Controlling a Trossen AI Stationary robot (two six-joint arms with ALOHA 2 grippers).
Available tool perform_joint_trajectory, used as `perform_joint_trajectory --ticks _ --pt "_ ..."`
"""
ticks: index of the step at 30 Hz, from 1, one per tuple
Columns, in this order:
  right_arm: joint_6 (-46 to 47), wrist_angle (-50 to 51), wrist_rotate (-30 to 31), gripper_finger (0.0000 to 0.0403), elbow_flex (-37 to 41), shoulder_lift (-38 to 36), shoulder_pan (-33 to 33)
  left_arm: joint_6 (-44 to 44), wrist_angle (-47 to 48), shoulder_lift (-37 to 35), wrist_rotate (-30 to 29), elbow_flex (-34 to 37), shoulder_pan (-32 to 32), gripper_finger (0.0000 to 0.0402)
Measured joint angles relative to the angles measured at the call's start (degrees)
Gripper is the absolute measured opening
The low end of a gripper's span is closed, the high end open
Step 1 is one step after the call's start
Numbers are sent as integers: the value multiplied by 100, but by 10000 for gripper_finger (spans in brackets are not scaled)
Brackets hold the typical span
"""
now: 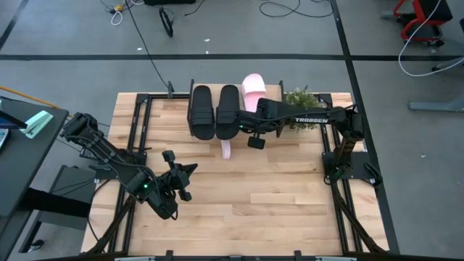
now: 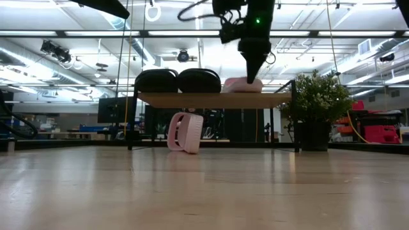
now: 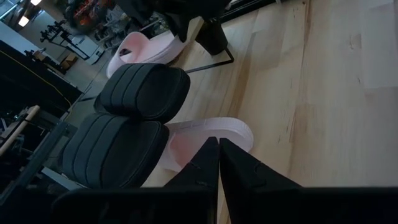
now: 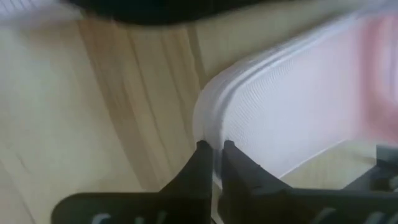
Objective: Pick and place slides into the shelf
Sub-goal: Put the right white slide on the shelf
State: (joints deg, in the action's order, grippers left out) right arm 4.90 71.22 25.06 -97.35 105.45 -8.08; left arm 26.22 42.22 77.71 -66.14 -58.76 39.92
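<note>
1. I have the right pincer (image 4: pixel 213 149) closed to a narrow slit on the thin ribbed edge of a pink slide (image 4: pixel 292 106). This slide lies on the shelf (image 2: pixel 211 99), directly under the pincer, with two black slides (image 1: pixel 214 111) just beside it on the same board.
2. My left pincer (image 3: pixel 219 144) waits high over the table (image 1: pixel 275 196), fingers pressed together and holding nothing. Ahead of it I see the black pair and the second pink slide (image 3: pixel 208 134).
3. That second pink slide (image 2: pixel 185 132) is not on the shelf yet. It stands on its edge on the table below the board, down and to one side of the right pincer.
4. Risk: the right pincer seems to hold only a sliver of rim. I cannot tell how deep the bite goes, since the wrist view is blurred. If I lift or drag from here, the soft foam may bend and slip out.
5. Risk: a sideways pull could shove the pink slide against the neighbouring black one and push the row along the board.
6. Risk: the slide standing on edge below could tip flat if a pincer brushes it, and the shelf's thin black legs crowd any approach.
7. Materials: the black slides are matte with grooved, rounded straps. The pink ones are smooth and pale, with fine ribbing on the sole. The shelf board and table are light, glossy wood.
</note>
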Motion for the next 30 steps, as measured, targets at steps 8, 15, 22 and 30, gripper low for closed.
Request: perform_joint_trajectory --ticks 8,15,22,30 --pt "-44 -105 -35 12 -158 -2 89 2 0 0 0 0 0 29" --pt "-199 -319 -137 8 -160 -2 168 0 0 0 -1 0 0 18" --pt "-240 -524 -252 10 -163 -2 182 2 0 0 -1 0 0 22" --pt "-328 -597 -276 64 -171 -11 133 2 -2 0 -1 0 0 28"
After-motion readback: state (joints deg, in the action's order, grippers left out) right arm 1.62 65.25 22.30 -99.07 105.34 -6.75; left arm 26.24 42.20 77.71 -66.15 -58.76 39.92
